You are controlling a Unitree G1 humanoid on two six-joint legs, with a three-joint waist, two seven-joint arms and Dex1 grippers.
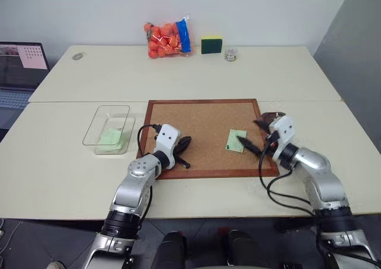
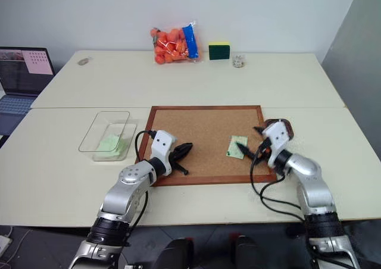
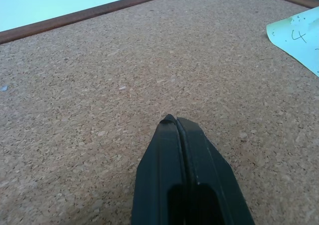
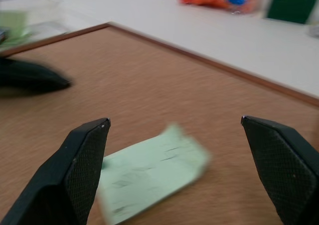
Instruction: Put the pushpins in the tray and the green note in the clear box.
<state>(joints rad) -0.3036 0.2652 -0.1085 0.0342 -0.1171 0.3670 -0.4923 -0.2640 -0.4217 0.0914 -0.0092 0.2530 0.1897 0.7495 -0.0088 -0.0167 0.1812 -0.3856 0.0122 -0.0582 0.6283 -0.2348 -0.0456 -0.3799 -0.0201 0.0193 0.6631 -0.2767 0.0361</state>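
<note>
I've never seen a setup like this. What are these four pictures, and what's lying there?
It is a two-armed robot at a pale table. Two pictures look down from its head; the other two look out from cameras at its wrists. The left gripper has its fingers shut, holding nothing, over a corkboard. The right gripper is open beside a green note lying on the cork. A clear box left of the board already holds a green slip. At the back sit an orange bag and a sponge.
</note>
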